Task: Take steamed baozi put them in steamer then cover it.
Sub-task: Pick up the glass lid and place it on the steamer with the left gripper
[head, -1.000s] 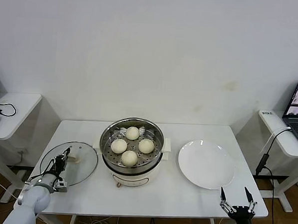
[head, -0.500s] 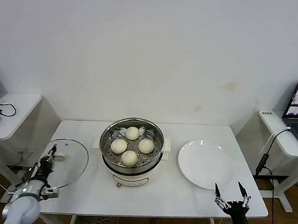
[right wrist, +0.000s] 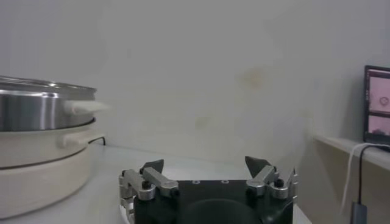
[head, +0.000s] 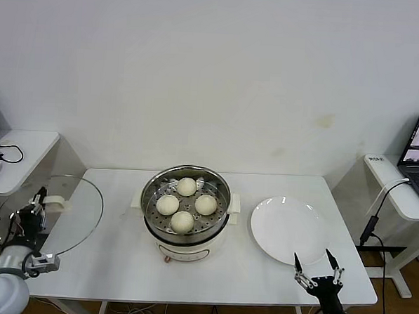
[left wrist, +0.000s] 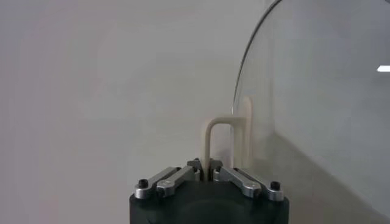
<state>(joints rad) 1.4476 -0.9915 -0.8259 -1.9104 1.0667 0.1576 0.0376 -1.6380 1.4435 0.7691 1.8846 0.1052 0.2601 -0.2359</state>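
Left gripper (left wrist: 210,175) fingers pinch lid (head: 69,213) handle, raised at steamer's (head: 186,205) nine o'clock for covering buns (head: 182,221); right gripper (head: 316,274) idle, fingers spread, empty.

The left gripper (head: 37,205) is black with silver metal links, black screws at the pivots, and a grey bracket beside a rounded white arm shell. The right gripper (head: 317,268) has a black block body, silver linkages with black screw heads, thin dark pointed jaws and a white arm segment below it
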